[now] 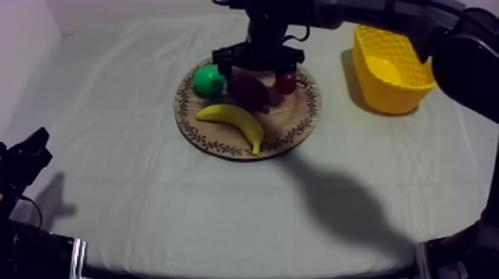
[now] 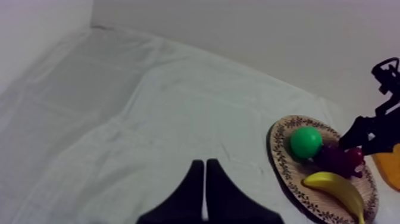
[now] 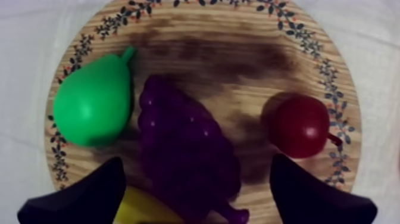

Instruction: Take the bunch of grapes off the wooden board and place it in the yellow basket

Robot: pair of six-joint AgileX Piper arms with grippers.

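Observation:
The purple bunch of grapes [image 1: 249,90] [image 3: 184,149] [image 2: 334,158] lies mid-board on the round wooden board [image 1: 297,122] [image 3: 238,65] [image 2: 280,149]. A green pear [image 1: 209,80] [image 3: 94,101] [image 2: 306,142] lies to its left, a small red fruit [image 1: 286,81] [image 3: 299,124] to its right, and a banana [image 1: 236,120] [image 2: 336,187] in front. My right gripper [image 1: 256,61] [image 3: 196,187] hovers open over the grapes, one finger on each side of the bunch. My left gripper [image 2: 204,184] rests shut, low at the table's left side [image 1: 26,159].
The yellow basket [image 1: 390,70] stands at the back right of the table, right of the board. The right arm reaches in from the upper right, above the basket. Grey-white cloth covers the table's front and left.

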